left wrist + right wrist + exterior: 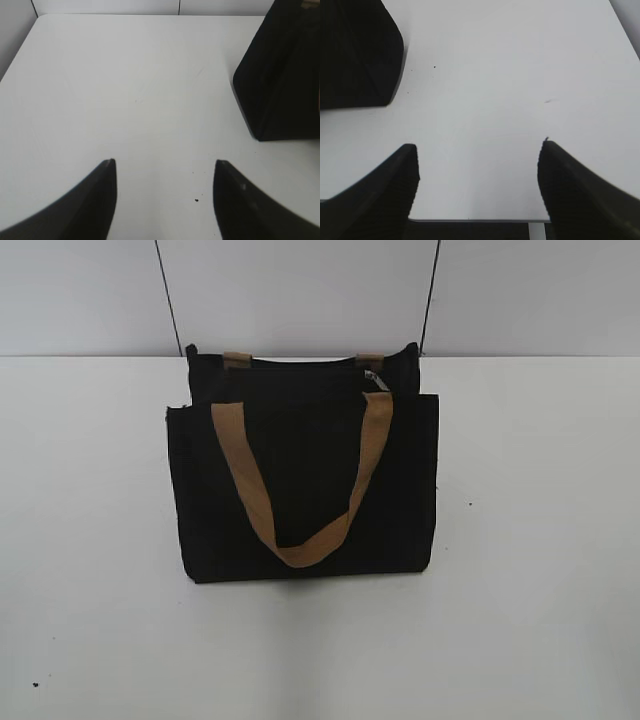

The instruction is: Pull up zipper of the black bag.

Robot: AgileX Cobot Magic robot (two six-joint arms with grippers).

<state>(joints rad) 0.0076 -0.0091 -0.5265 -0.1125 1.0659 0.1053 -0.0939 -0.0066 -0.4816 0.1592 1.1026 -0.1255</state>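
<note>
black bag mid-table, both claws spread

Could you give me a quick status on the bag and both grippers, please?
Left gripper open, right gripper open, both off the black bag. Zipper pull untouched. Tan handle draped down front.

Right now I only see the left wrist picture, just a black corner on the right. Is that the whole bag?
Observer: It's one end of the black bag. The exterior view shows it whole, standing upright on the white table.
Operator: Does it have handles?
Observer: Yes, a tan strap handle hangs in a loop down its front.
Operator: Where's the zipper thingy?
Observer: A tiny silvery pull tab sits at the top edge, toward the right end.
Operator: Is the other gripper touching it?
Observer: No, the right gripper is open over bare table, apart from the bag.
</note>
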